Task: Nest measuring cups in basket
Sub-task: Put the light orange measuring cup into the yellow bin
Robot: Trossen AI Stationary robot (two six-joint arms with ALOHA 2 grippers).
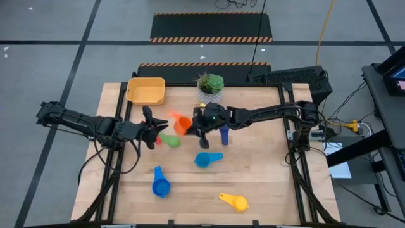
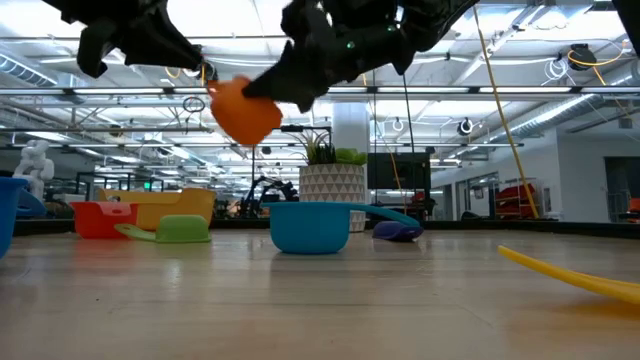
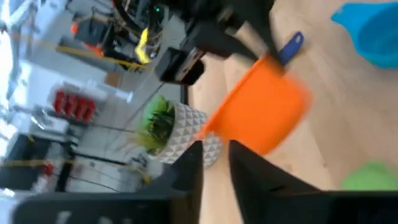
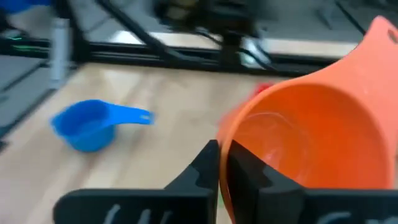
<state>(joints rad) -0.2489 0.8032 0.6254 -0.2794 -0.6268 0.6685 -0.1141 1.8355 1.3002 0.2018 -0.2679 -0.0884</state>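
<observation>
An orange measuring cup (image 1: pixel 182 123) hangs above the table's middle, between my two grippers. My right gripper (image 4: pixel 219 149) is shut on it. My left gripper (image 3: pixel 214 149) stands just on the table's left side of the cup with a narrow, empty gap between its fingers; the cup's handle end (image 3: pixel 206 130) lies right off their tips, and I cannot tell whether it touches them. A green cup (image 1: pixel 169 140), a dark blue one (image 1: pixel 223 134), a light blue one (image 1: pixel 207 158), a blue one (image 1: pixel 161 183) and a yellow one (image 1: pixel 234 201) lie on the table. The yellow-orange basket (image 1: pixel 147 90) stands at the far left. My right gripper pinches the orange cup's wall at the rim (image 4: pixel 225 140), on the side away from the handle, with one finger (image 4: pixel 245 168) inside the bowl and one (image 4: pixel 205 165) outside. The fingers come nearly level from the table's right. The cup (image 2: pixel 245 112) hangs clear of the table, tipped on its side.
A white pot with a green plant (image 1: pixel 211 85) stands at the far edge, just behind my right gripper. A red cup (image 2: pixel 100 218) lies by the green one. The near half of the table holds only the scattered blue and yellow cups.
</observation>
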